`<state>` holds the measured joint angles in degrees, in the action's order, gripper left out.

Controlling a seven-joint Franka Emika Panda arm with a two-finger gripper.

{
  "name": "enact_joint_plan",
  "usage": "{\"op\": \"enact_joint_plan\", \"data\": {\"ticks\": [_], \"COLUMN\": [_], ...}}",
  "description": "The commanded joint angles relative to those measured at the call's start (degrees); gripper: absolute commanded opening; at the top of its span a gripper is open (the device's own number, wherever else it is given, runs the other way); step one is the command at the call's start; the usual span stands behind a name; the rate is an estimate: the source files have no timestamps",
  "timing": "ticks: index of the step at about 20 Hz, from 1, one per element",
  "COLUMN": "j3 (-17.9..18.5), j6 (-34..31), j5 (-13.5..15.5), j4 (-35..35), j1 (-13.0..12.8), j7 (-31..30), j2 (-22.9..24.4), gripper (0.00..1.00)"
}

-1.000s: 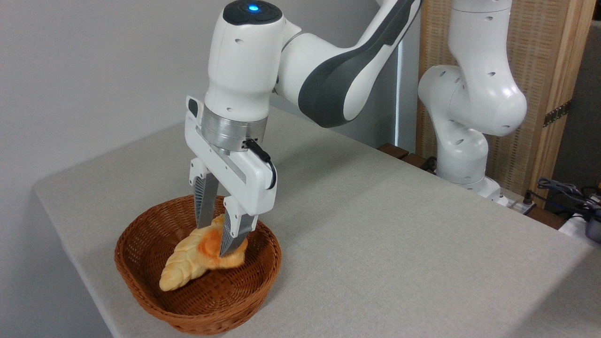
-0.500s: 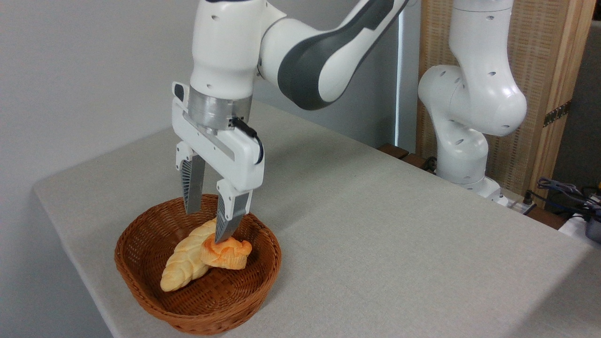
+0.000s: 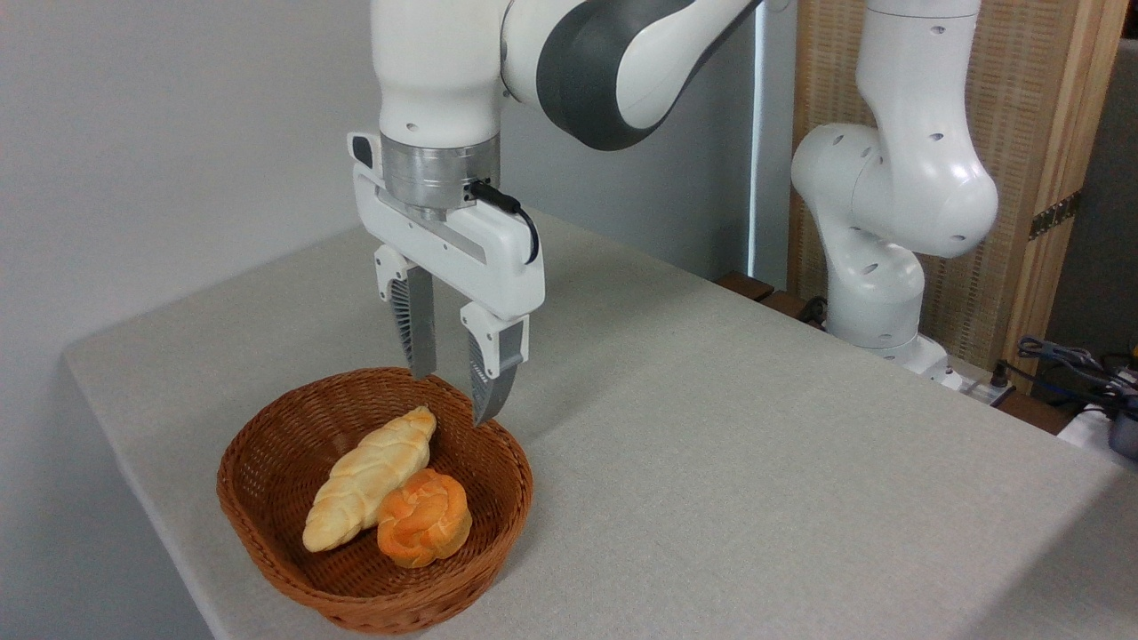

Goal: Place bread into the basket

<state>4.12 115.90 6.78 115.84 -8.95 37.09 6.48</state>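
The bread (image 3: 424, 530), a small round orange bun with a knotted top, lies inside the brown wicker basket (image 3: 267, 524) at the table's front left. It rests against a long pale braided loaf (image 3: 366, 476) in the same basket. My gripper (image 3: 453, 396) hangs above the basket's far rim, pointing down. Its fingers stand apart and hold nothing. The bun sits below and in front of the fingertips, clear of them.
The grey cloth-covered table (image 3: 711, 427) stretches to the right and back of the basket. The arm's white base (image 3: 876, 293) stands at the table's far right edge. Cables (image 3: 1067, 360) lie beyond it, and a wooden screen (image 3: 1022, 133) stands behind.
The gripper opened and let go of the bun, then rose and shifted right, away from the basket's middle. The bun dropped and settled lower in the basket beside the braided loaf.
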Motion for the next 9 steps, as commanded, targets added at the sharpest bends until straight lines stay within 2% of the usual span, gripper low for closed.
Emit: {"op": "enact_joint_plan", "data": {"ticks": [1,4,9], "j3": [-0.6,-1.05,-1.05], "j6": [-4.54,-6.03,-8.23], "j5": [-1.67,-3.7,-2.92], "j4": [-0.79,-0.79,-0.79], "j1": [-0.36,-0.45,-0.45], "j7": [-1.85,-1.67,-2.46], "j2": [0.9,2.39,3.71], "gripper": [1.0,1.0,1.0]}}
